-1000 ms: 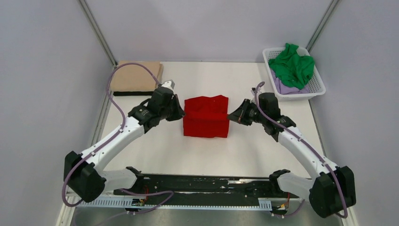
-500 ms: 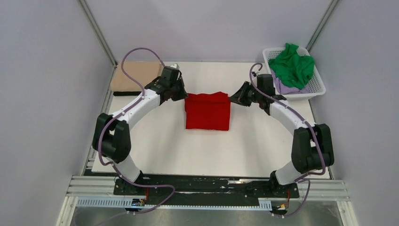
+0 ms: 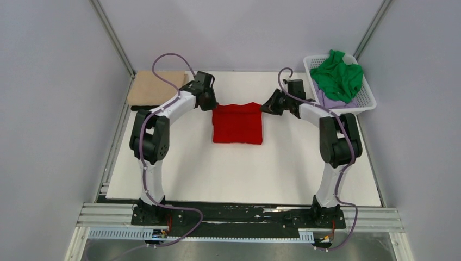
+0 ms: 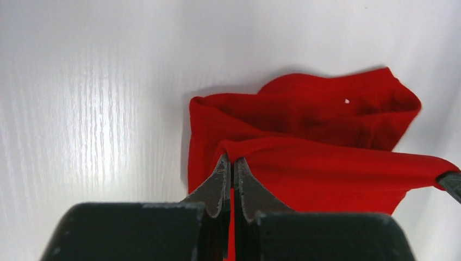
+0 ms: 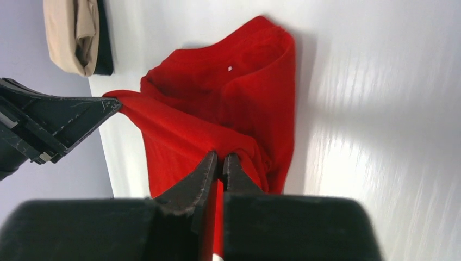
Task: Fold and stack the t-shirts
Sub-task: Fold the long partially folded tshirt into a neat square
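The red t-shirt [image 3: 237,123] lies in the middle of the desk [image 3: 244,174], folded to a rough rectangle, and it sits between the two hands. The left hand [image 4: 231,163] is at the far left corner of the shirt and the right hand [image 5: 220,160] is at the far right corner. Each hand is closed, and its two fingers pinch a bit of the red cloth at the far edge. In the wrist views this edge is pulled into a tight band from one hand to the other, a little above the folded layers that rest flat on the desk.

There is one container: a white basket [image 3: 365,103] at the far right corner of the desk, just beside the right arm. Inside it are two shirts. The green t-shirt [image 3: 338,76] is crumpled on top, and the lilac t-shirt [image 3: 329,100] is under it, with only a part showing at the near side.

The tan t-shirt [image 3: 155,87] lies folded at the far left corner of the desk, near the left hand but not touching it. A black t-shirt under it shows along its near edge.

Counted together: five t-shirts, one of each colour — one red, one tan, one black, one green, one lilac — and one basket.
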Motion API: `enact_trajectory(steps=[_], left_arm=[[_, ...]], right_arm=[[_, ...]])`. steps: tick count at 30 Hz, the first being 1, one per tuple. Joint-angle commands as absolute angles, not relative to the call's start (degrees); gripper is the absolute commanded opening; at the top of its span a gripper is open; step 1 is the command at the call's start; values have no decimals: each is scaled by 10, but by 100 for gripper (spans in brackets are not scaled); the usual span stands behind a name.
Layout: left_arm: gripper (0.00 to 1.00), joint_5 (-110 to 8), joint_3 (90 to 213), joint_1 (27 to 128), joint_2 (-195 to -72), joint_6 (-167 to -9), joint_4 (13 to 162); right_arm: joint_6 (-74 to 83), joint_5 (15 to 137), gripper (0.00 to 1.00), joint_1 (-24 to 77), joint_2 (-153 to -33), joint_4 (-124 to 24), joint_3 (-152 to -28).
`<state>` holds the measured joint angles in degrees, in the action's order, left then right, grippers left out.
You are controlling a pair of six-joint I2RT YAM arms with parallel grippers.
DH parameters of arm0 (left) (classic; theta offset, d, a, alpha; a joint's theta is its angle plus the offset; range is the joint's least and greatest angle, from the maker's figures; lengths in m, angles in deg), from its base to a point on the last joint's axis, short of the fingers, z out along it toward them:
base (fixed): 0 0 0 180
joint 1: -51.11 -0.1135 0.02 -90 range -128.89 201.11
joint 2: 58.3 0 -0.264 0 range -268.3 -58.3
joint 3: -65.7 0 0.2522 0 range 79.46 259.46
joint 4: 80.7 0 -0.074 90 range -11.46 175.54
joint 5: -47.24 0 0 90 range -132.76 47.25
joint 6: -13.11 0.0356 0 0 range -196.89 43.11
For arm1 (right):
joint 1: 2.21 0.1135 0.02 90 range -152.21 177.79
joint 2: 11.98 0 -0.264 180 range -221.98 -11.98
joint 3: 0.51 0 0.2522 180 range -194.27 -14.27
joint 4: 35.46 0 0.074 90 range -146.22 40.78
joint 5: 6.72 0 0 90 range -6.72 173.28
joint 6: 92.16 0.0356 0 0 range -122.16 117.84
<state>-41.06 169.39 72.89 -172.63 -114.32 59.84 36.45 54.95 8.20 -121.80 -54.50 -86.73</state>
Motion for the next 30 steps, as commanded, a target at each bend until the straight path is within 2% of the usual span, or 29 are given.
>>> enact_trajectory(steps=[1, 3, 4, 5, 6, 8, 11, 13, 14, 19, 30], left_arm=[[1, -379, 1742, 695, -1769, -1156, 585], [17, -382, 1760, 690, -1779, -1153, 586], [46, -381, 1775, 688, -1780, -1151, 580], [59, -382, 1783, 687, -1778, -1150, 575], [82, -385, 1793, 687, -1770, -1147, 570], [98, -402, 1792, 687, -1747, -1146, 572], [100, -453, 1757, 690, -1712, -1145, 595], [100, -486, 1728, 695, -1679, -1145, 612], [100, -497, 1719, 699, -1673, -1145, 619], [100, -550, 1683, 717, -1677, -1152, 660], [100, -554, 1794, 709, -1828, -1158, 633]], right_arm=[[341, 544, 11, 55, -1290, -500, -942], [331, 529, 48, 54, -1312, -508, -982], [322, 528, 56, 54, -1313, -520, -995], [319, 529, 61, 54, -1308, -527, -1002], [316, 531, 65, 54, -1297, -531, -1001], [316, 536, 73, 56, -1263, -532, -981], [312, 534, 84, 70, -1213, -529, -935], [313, 515, 98, 85, -1187, -521, -899], [319, 495, 100, 93, -1175, -512, -886], [368, 442, 100, 120, -1187, -443, -868], [448, 480, 100, 117, -1371, -394, -1022]])
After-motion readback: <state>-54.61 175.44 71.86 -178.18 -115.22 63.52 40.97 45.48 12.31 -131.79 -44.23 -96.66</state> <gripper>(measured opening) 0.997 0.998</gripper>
